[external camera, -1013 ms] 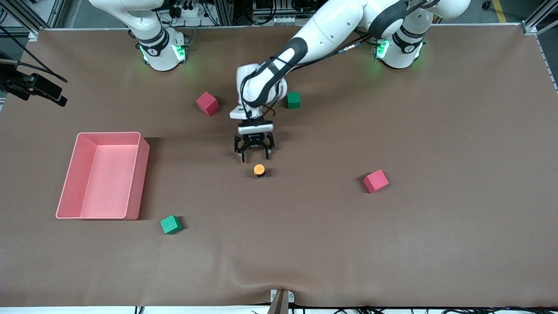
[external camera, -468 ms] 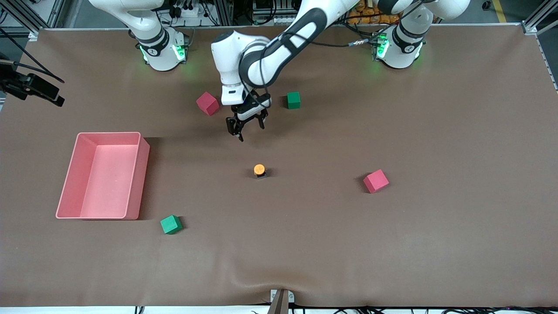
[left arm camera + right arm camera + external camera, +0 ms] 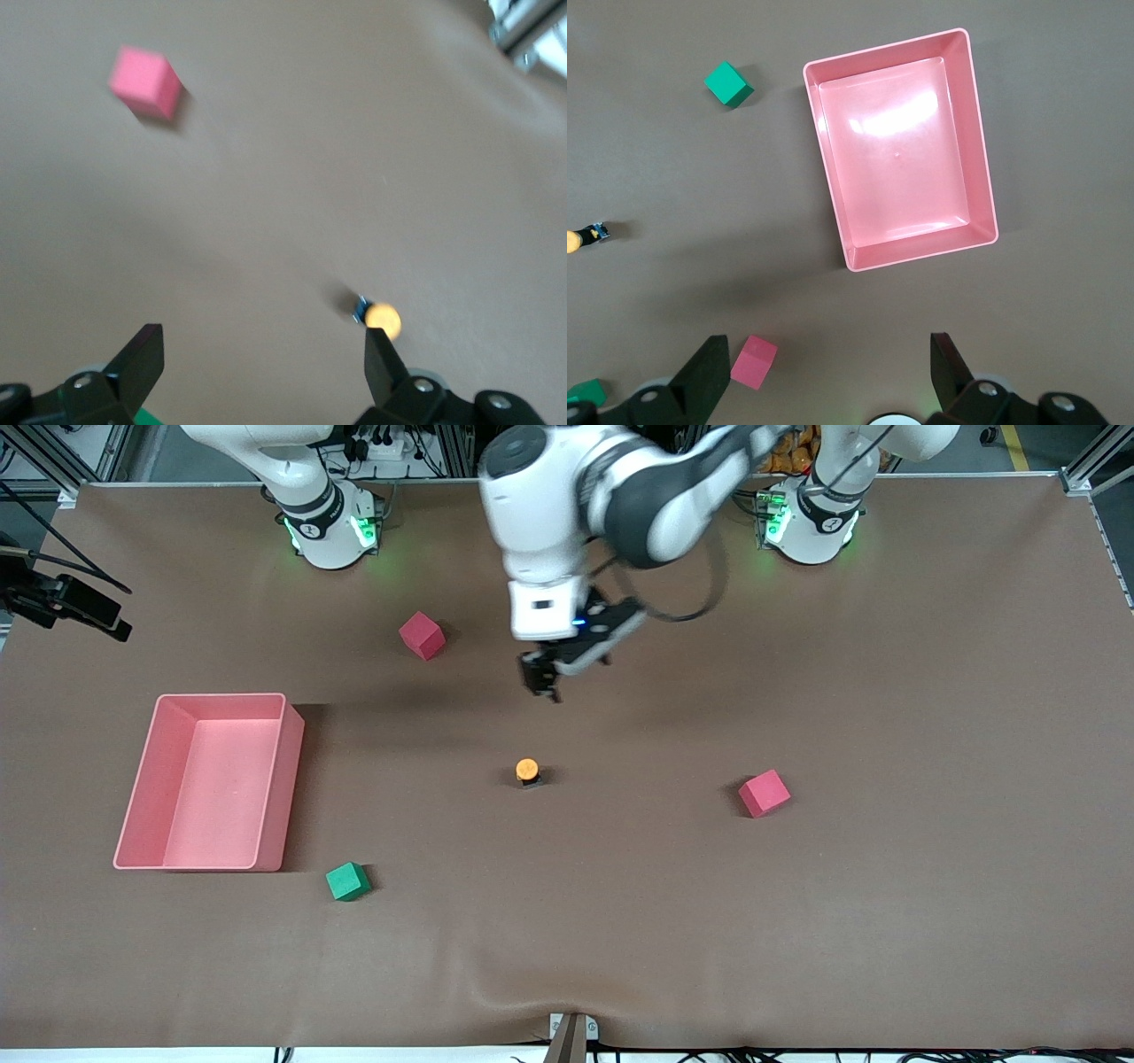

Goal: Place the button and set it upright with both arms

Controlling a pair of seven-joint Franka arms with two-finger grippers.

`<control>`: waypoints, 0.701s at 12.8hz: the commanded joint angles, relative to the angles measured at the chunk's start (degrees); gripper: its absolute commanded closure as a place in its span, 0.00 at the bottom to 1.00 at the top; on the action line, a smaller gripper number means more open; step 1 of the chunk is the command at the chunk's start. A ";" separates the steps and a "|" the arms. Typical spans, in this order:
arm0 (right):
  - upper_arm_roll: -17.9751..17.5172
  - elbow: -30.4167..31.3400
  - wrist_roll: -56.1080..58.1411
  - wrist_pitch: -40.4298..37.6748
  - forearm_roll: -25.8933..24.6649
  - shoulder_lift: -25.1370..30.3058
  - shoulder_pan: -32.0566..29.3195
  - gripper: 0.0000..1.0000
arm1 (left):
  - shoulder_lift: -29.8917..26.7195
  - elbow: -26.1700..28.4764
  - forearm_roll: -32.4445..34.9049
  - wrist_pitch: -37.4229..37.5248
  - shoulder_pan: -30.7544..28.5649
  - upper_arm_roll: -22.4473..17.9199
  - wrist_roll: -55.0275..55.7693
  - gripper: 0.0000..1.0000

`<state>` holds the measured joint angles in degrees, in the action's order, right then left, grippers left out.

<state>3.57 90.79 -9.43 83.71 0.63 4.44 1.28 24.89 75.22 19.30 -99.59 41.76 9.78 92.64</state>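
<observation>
Button (image 3: 527,771) upright on the brown surface (image 3: 886,912) mid-table, orange cap up, nothing touching it. Left tool (image 3: 547,677) up in the air over bare surface, fingers apart, empty. Right tool (image 3: 828,372) high over bare surface near the pink bin (image 3: 976,133), fingers apart, empty; that arm waits

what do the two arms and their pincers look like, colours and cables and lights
Both arms are glossy white, rounded segments with dark grey bands at the joints. The left arm has a thin black cable looping beside its wrist and a small blue light above its black two-finger left pincer. Each round white base, such as the right arm's, glows green. The right pincer shows black wedge-shaped fingers.
</observation>
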 commanded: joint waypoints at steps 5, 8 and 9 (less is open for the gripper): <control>0.56 -0.26 0.37 -0.83 0.16 0.22 0.83 0.00 | -15.29 3.44 -9.17 16.52 -19.84 0.59 -41.26 0.00; 0.56 -0.35 0.38 -0.66 0.16 0.22 0.83 0.00 | -21.79 9.21 -12.27 17.77 -29.51 0.68 -58.49 0.00; 0.56 -0.35 0.37 -0.57 0.16 0.22 1.18 0.00 | -23.56 11.24 -12.45 17.59 -32.32 0.68 -63.32 0.00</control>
<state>3.60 90.76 -9.43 83.51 0.65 4.43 1.57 6.72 79.56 8.26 -81.45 13.50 9.63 36.39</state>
